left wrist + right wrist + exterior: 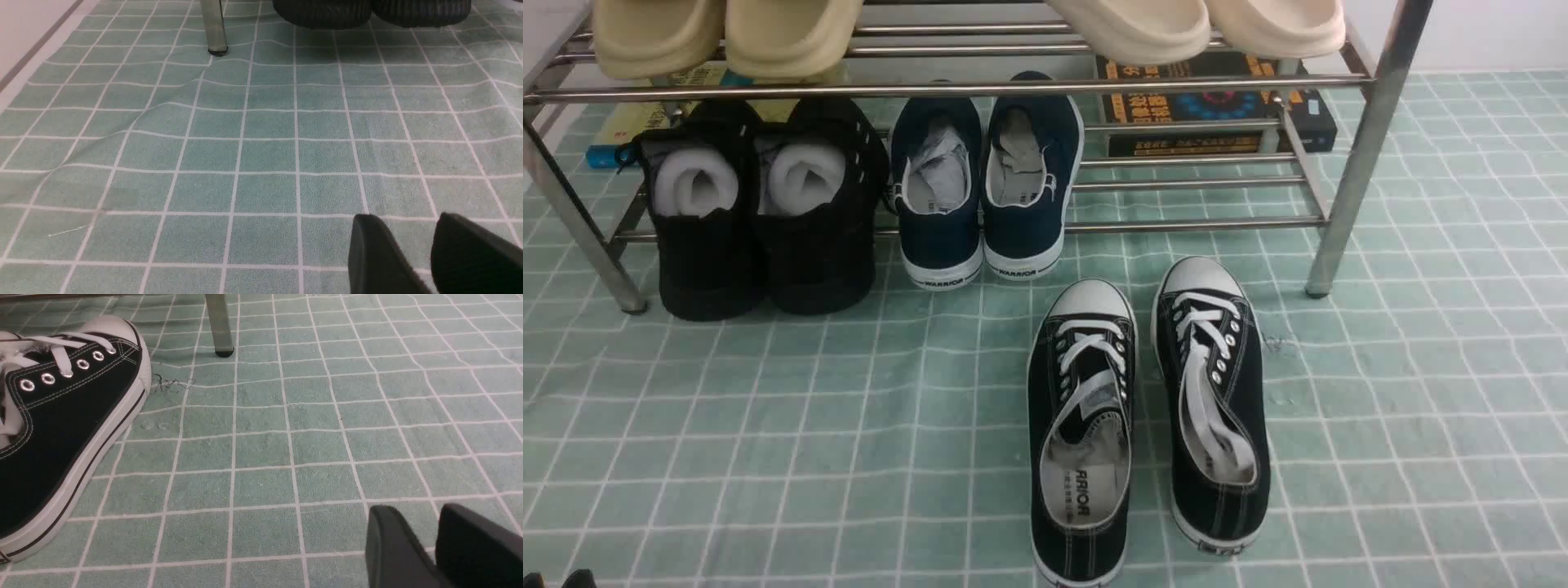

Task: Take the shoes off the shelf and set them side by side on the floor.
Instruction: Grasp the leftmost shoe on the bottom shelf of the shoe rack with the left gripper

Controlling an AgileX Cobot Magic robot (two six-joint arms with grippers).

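The black knit shoes (760,237) stand side by side at the left end of the chrome shelf's (947,88) lower tier, heels towards me, with white paper rolled inside. Their heels overhang the green grid floor (768,425). The left wrist view shows both heels (322,12) at its top edge, beside a shelf leg (214,28). My left gripper (406,218) hovers low over bare floor, well short of the shoes, its fingers slightly apart with nothing between them. My right gripper (416,508) is also slightly open and empty over the floor, to the right of a canvas sneaker.
Navy white-soled shoes (984,188) sit on the lower tier next to the black pair. Two black canvas sneakers (1082,425) with white toe caps (61,416) lie on the floor in front. Cream slippers (727,33) fill the top tier. Books (1217,106) lie under the rack.
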